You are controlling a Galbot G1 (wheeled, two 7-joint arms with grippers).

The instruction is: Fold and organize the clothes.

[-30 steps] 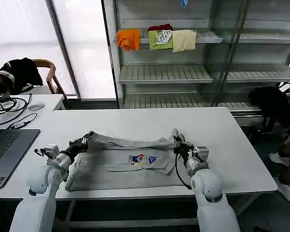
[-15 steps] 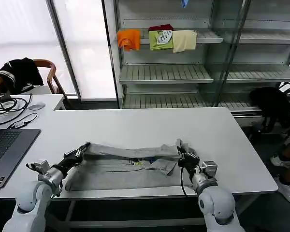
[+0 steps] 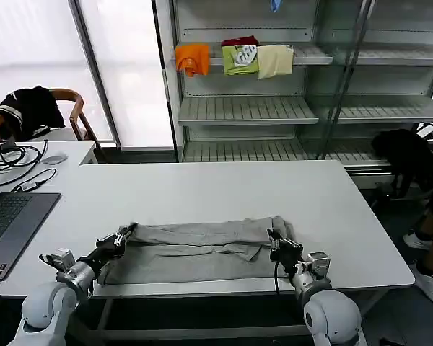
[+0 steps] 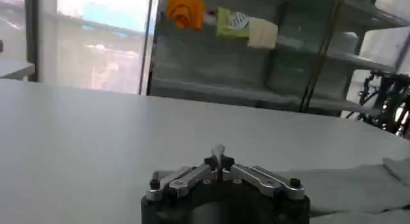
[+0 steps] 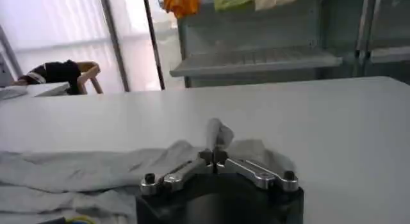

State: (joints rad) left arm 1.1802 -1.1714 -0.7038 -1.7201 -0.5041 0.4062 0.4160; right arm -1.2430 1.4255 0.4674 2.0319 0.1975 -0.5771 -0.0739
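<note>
Because the fold ran toward the table's [image 3: 332,194] near edge, the left gripper [image 3: 124,235] and right gripper [image 3: 276,238] each pinched the shirt [image 3: 195,249] at an end.

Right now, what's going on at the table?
Both arms are folding a grey shirt on the table. The left gripper pinches one end of the folded-over edge, the right gripper the other. The fold lies near the front edge, hiding the print.

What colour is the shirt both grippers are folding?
Light grey shirt, plain on the side facing up; clearest in the head view.
</note>
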